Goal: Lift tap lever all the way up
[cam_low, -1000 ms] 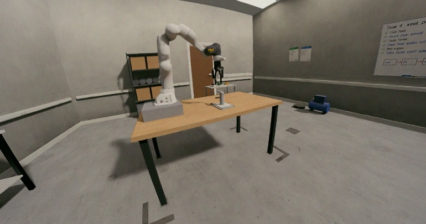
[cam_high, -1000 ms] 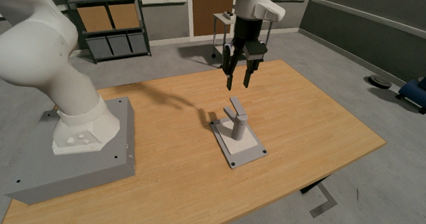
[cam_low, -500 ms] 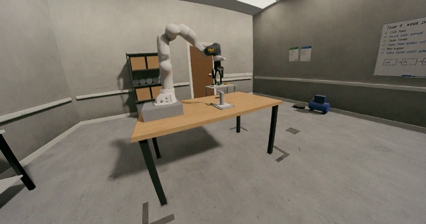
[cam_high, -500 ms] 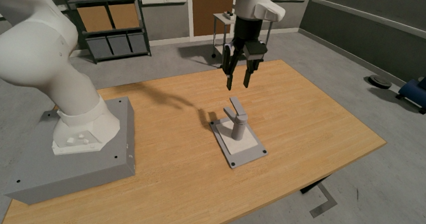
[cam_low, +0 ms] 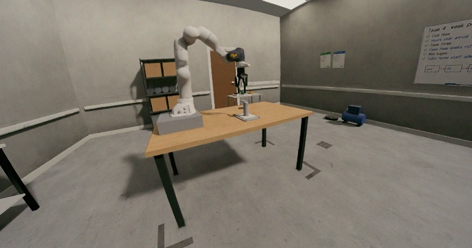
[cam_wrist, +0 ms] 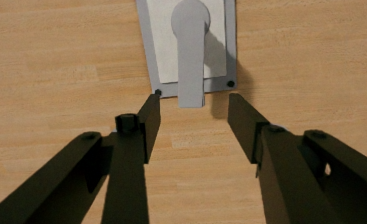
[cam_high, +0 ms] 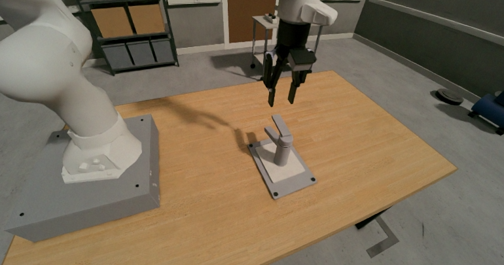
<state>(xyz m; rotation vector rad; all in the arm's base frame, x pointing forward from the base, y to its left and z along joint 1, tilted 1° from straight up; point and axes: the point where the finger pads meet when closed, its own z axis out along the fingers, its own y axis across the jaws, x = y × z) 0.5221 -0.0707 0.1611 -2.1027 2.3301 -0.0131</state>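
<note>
- The tap (cam_high: pixel 282 150) is mounted upright on a grey base plate (cam_high: pixel 296 187), which is set on the wooden counter (cam_high: pixel 211 199) near its middle.
- The lever (cam_high: pixel 281 124) is seen at the tap's top, untouched.
- The gripper (cam_high: pixel 281 101) is held above the lever, well apart from it, pointing down.
- The jaws are partly released, and nothing is grasped between them.

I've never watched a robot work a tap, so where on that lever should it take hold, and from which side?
Probably near the free tip of the lever, coming down from above. It is a flat, narrow bar jutting out from the tap's post, and in the wrist view its tip lies between the open fingers of the hand, hanging above it and holding nothing. Gripping far from the post should give the easiest lift.
</note>
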